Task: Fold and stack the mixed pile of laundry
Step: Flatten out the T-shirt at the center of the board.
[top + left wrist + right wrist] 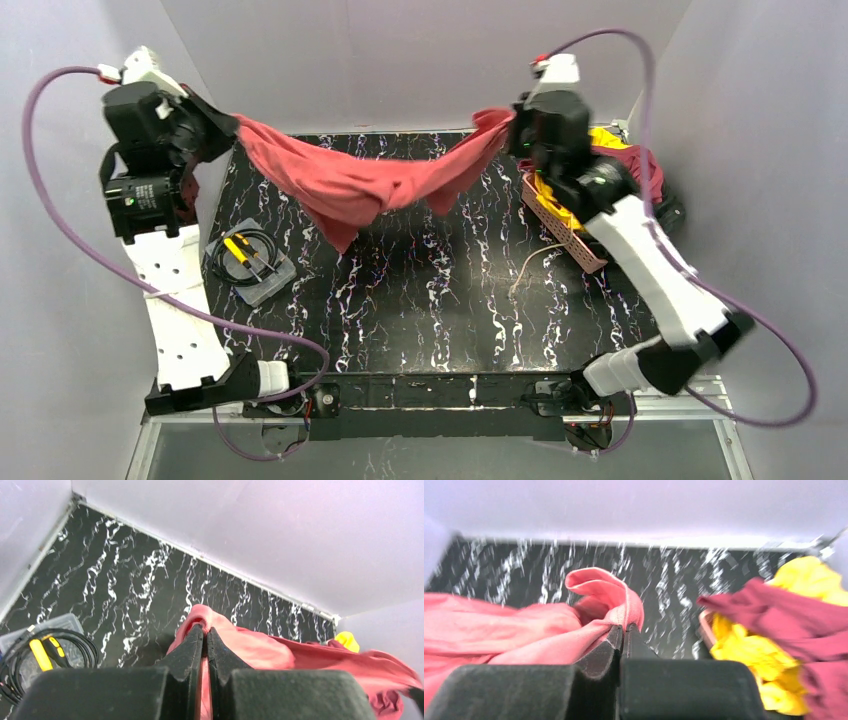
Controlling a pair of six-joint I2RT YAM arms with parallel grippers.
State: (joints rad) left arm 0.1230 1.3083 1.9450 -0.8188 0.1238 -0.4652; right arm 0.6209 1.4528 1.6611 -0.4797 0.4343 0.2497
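A salmon-red garment (365, 180) hangs stretched above the black marbled table (430, 310), sagging in the middle. My left gripper (232, 128) is shut on its left end; in the left wrist view the cloth (250, 647) is pinched between the fingers (205, 630). My right gripper (512, 125) is shut on the garment's right end, a folded hem (614, 597) bunched at the fingertips (623, 627). The rest of the laundry pile, a bright yellow (744, 652) and a dark maroon garment (789, 617), lies heaped at the right (628, 155).
A pink lattice basket (562, 228) sits under the pile at the right edge. A thin cream cord (530, 265) trails from it. A clear tray (250, 262) with black cable and yellow-handled tools lies at the left. White walls enclose the back and sides.
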